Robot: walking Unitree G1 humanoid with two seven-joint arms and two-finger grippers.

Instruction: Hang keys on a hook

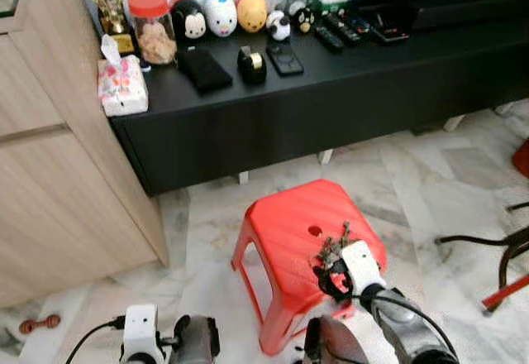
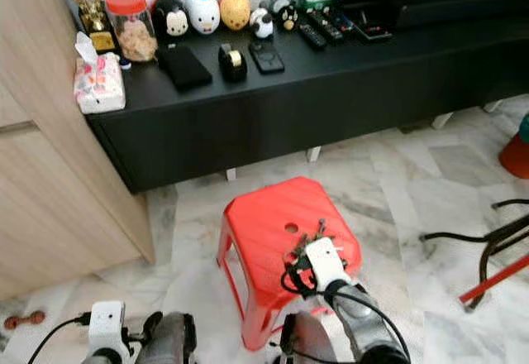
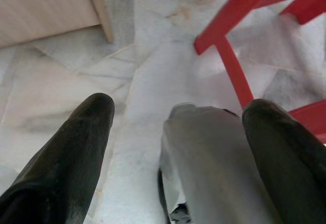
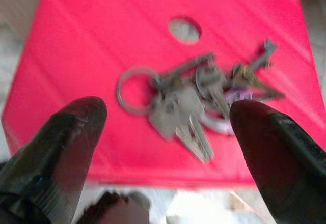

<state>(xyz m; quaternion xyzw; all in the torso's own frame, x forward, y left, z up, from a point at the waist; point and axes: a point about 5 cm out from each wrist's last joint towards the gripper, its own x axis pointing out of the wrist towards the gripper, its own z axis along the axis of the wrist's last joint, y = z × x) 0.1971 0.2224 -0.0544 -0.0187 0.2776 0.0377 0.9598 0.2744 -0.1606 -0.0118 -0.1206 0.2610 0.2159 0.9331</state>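
This is a living room in a home: a long, low black counter stands on a marble-tiled floor beside a light wooden cabinet. On the counter sit household odds and ends: a tissue box, a red-lidded snack jar, a small trophy, round cartoon figurines, remote controls and a tape dispenser. A red plastic stool stands on the floor in front.

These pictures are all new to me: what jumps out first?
A bright red plastic stool stands on the pale marble floor, with a bunch of keys lying on its seat. The right gripper hovers open just above them. Behind, a black low cabinet carries little egg-shaped figures.
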